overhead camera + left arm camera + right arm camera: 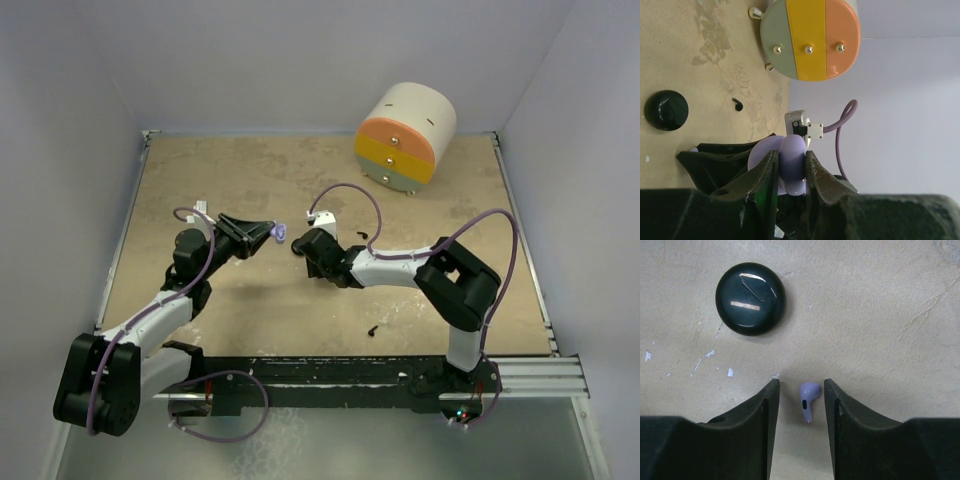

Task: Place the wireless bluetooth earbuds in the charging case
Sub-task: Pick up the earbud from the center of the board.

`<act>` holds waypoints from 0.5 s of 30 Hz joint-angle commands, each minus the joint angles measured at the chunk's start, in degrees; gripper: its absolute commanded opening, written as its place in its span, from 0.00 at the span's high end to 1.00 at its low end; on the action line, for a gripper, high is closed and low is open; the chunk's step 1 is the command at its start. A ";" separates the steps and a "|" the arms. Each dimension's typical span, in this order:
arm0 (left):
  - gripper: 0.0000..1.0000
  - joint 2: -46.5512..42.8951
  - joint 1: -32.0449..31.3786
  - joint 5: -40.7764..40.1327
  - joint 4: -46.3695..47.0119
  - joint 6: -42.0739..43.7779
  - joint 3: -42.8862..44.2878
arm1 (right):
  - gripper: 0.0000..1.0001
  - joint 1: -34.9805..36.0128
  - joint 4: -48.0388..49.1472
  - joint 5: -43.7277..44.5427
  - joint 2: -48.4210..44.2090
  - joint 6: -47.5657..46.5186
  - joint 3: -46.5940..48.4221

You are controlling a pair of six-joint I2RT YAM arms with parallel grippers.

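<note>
Right gripper (801, 385) is spread, matte black fingers (755, 430) flanking the smooth lilac earbud (809, 401) on the mottled tan table (880, 315); no contact is seen. Left gripper (792, 159) is pinched on the rounded lilac case (792, 145). A curved black earbud (737, 104) lies near a glossy round black puck (666, 110).

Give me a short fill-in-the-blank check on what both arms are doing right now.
1. The left gripper's fingers are shut on the round ___ plastic charging case.
2. The tiny lilac plastic earbud lies between the right gripper's fingers, which stand ___.
3. The cylindrical cabinet at the back shows ___ coloured drawer fronts.
Missing words: lilac; open; three.
</note>
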 commanded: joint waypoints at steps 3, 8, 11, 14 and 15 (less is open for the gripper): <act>1.00 -0.96 0.71 0.66 3.33 0.06 -0.54 | 0.58 0.25 -2.83 -3.34 2.45 0.72 -1.02; 1.00 -0.81 0.80 0.79 3.36 0.14 -0.45 | 0.60 0.24 -3.08 -3.24 2.14 1.04 -1.64; 1.00 -0.68 0.88 0.87 3.33 0.24 -0.14 | 0.61 0.25 -3.55 -3.05 2.26 1.29 -1.89; 1.00 -0.61 0.89 0.94 3.25 0.25 -0.08 | 0.63 0.26 -4.02 -2.72 2.38 1.37 -2.02; 1.00 -0.58 0.89 0.96 3.21 0.21 -0.09 | 0.63 0.25 -4.17 -2.52 2.43 1.43 -2.04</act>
